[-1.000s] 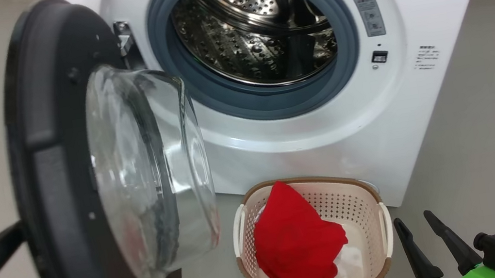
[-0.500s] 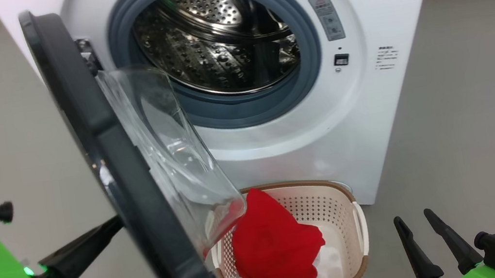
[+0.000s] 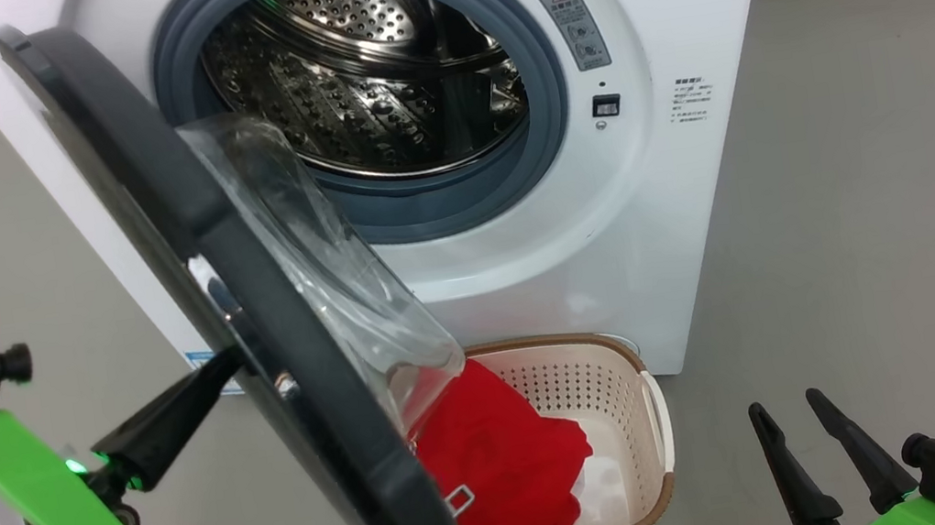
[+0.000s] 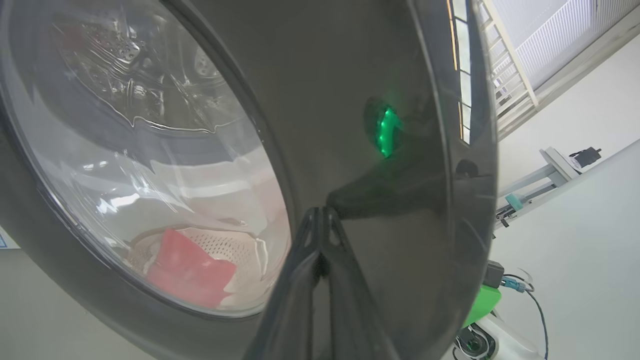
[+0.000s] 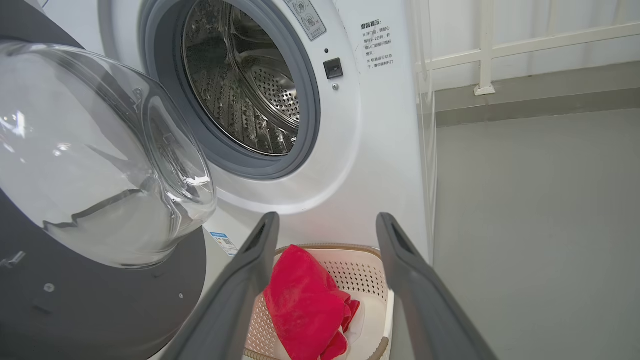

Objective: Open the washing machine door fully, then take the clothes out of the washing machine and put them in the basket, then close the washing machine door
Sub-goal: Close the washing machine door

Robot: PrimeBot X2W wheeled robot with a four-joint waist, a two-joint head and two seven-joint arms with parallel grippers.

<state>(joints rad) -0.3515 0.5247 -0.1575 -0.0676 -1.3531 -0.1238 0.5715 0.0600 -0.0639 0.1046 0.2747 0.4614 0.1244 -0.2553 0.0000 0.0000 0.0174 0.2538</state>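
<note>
The washing machine [image 3: 654, 207] stands with its steel drum [image 3: 365, 74] showing no clothes. The washing machine door [image 3: 255, 331] hangs about half open, edge-on to the head view, its glass bowl [image 3: 333, 292] towards the opening. My left gripper [image 3: 228, 365] is shut, its tips touching the door's glossy outer face [image 4: 390, 260]. The basket [image 3: 632, 372] sits on the floor before the machine with the red clothes [image 3: 499, 471] in it, partly hidden by the door. My right gripper [image 3: 785, 402] is open and holds nothing, low at the right; in its wrist view the right gripper [image 5: 327, 220] points over the basket [image 5: 370, 270].
Grey floor [image 3: 883, 191] lies open to the right of the machine. A white railing and wall [image 5: 500, 50] run behind it. The door's lower rim overhangs the basket's left side.
The door has swung from wide open towards the machine, with my shut left gripper against its outer face. The head view has shifted. My right gripper has stayed put.
</note>
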